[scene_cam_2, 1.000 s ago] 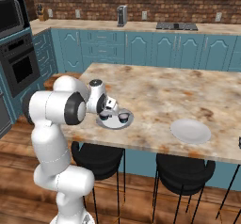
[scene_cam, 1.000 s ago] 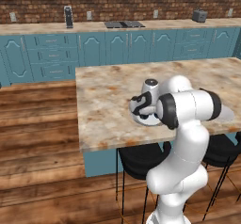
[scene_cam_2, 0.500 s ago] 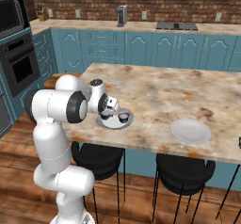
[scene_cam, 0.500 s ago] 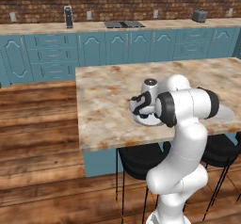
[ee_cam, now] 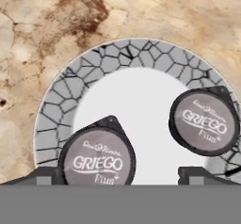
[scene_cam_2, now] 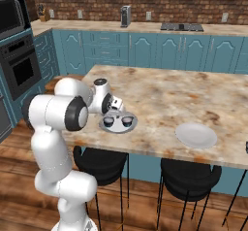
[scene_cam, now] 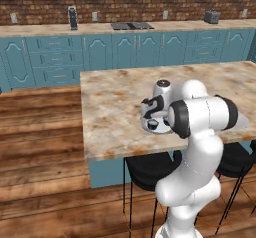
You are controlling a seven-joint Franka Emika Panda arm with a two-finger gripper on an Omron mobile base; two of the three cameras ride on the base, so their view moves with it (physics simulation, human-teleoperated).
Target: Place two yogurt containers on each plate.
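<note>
A plate [ee_cam: 117,53] with a grey cracked-pattern rim lies on the island counter. Two yogurt containers stand on it, one [ee_cam: 98,159] at the lower left and one [ee_cam: 204,122] at the right, both with "Griego" lids. My gripper [ee_cam: 124,173] hovers just above them, open, its fingertips [ee_cam: 47,175] wide apart with the lower-left cup between them but untouched. From the right base view the same plate [scene_cam_2: 118,129] holds both cups [scene_cam_2: 108,121] [scene_cam_2: 127,121] under the gripper [scene_cam_2: 114,107]. A second plate [scene_cam_2: 196,135] lies bare further right.
The island counter [scene_cam_2: 160,94] stretches wide behind the plates. Black stools [scene_cam_2: 186,176] stand under its near edge. Blue cabinets [scene_cam: 100,52] line the far wall. The arm's bulky elbow [scene_cam: 200,117] covers part of the counter in the left base view.
</note>
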